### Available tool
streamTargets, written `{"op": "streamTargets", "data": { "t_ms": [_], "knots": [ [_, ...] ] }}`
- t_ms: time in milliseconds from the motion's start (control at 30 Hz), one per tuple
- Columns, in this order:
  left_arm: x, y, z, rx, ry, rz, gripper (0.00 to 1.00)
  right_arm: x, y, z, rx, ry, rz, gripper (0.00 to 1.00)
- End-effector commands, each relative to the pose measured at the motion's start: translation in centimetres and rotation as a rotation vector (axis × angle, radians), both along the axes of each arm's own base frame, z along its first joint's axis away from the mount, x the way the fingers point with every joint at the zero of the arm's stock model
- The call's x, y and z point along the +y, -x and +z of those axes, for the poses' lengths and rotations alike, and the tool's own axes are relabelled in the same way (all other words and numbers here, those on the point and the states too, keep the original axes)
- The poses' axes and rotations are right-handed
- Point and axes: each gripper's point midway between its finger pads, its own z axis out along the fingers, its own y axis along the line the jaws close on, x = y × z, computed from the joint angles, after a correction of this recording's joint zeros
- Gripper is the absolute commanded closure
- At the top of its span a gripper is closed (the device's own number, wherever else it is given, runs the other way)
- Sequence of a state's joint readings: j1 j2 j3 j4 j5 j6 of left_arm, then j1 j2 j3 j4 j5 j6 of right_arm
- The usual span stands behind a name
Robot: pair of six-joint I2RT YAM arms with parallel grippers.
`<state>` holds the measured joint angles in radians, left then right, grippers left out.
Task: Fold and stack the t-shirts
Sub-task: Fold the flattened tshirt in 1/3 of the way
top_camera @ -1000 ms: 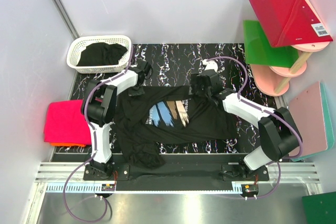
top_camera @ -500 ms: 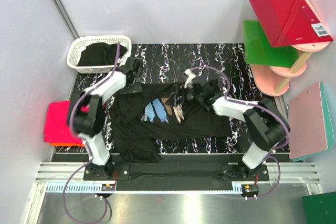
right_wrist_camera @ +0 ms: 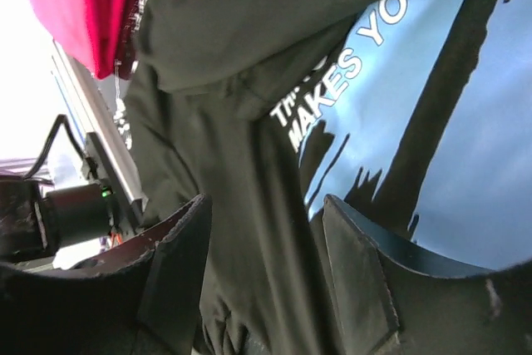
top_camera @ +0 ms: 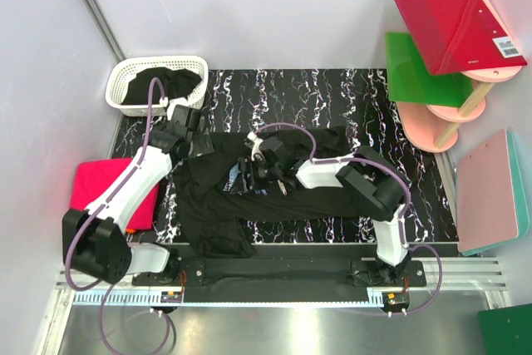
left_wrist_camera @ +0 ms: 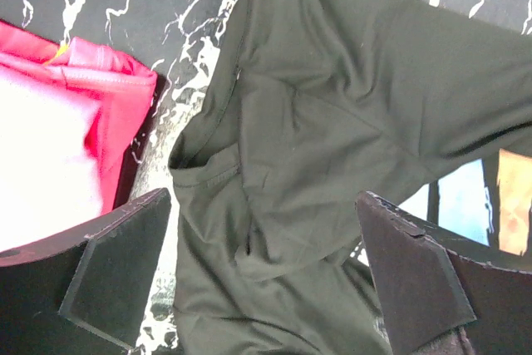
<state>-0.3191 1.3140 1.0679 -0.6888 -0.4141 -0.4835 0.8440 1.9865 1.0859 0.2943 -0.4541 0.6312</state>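
A black t-shirt with a blue brushstroke print lies rumpled across the dark marbled table. My left gripper hovers open over its upper left corner. In the left wrist view both fingers stand wide apart above bare black cloth. My right gripper is low over the print, its jaws apart with a ridge of black cloth between them. Folded pink t-shirts sit at the table's left edge. Another black t-shirt fills the basket.
The white lattice basket stands at the back left. Red and green boards on a pink stand occupy the back right. A pink board with a teal edge leans at the right. A metal rail runs along the near edge.
My left gripper opened, let go of the shirt's corner and swung left. My right gripper travelled left across the shirt to the print, its jaws narrowing. The shirt has shifted slightly left.
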Motion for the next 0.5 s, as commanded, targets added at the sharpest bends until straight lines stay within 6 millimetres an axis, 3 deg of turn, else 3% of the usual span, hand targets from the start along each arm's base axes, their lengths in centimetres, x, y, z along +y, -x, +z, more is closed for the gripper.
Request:
{"op": "streamTargets", "data": {
  "t_ms": [0,300,467],
  "knots": [
    [-0.2,0.1,1.8,-0.077,0.041,0.0,0.01,2.4,-1.8,1.1,-0.044,-0.043,-0.035,0.38],
    [0.0,0.6,1.2,-0.058,0.035,-0.002,0.01,4.6,-3.1,1.0,-0.046,-0.054,-0.042,0.43],
    [0.1,0.6,1.0,-0.049,0.028,-0.002,0.01,4.8,-3.5,0.5,-0.04,-0.034,-0.055,0.44]
  ]
}}
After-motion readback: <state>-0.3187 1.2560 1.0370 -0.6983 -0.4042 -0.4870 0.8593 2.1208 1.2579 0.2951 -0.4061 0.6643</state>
